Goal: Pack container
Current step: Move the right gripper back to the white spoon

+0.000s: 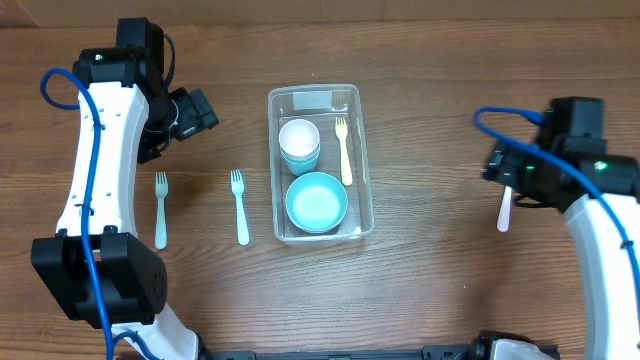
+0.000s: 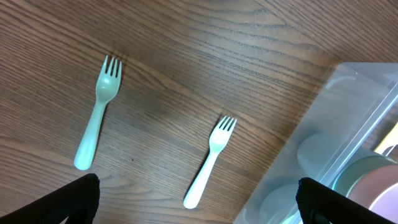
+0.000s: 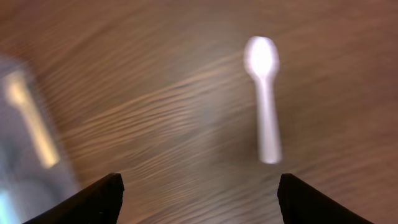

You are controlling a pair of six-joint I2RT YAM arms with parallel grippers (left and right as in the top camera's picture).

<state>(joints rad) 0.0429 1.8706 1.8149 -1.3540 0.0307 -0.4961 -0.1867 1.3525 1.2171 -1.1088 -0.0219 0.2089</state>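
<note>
Clear container (image 1: 366, 170) with pale label (image 1: 315, 100) (writing unreadable); left gripper (image 2: 198, 180) and right gripper (image 3: 200, 177) wide, empty.

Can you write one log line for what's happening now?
left gripper open, empty | right gripper open, empty | container holds cups, bowl, fork | two forks, spoon outside

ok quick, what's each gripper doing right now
left gripper: open, holding nothing
right gripper: open, holding nothing; the pale spoon lies loose beyond it
</note>
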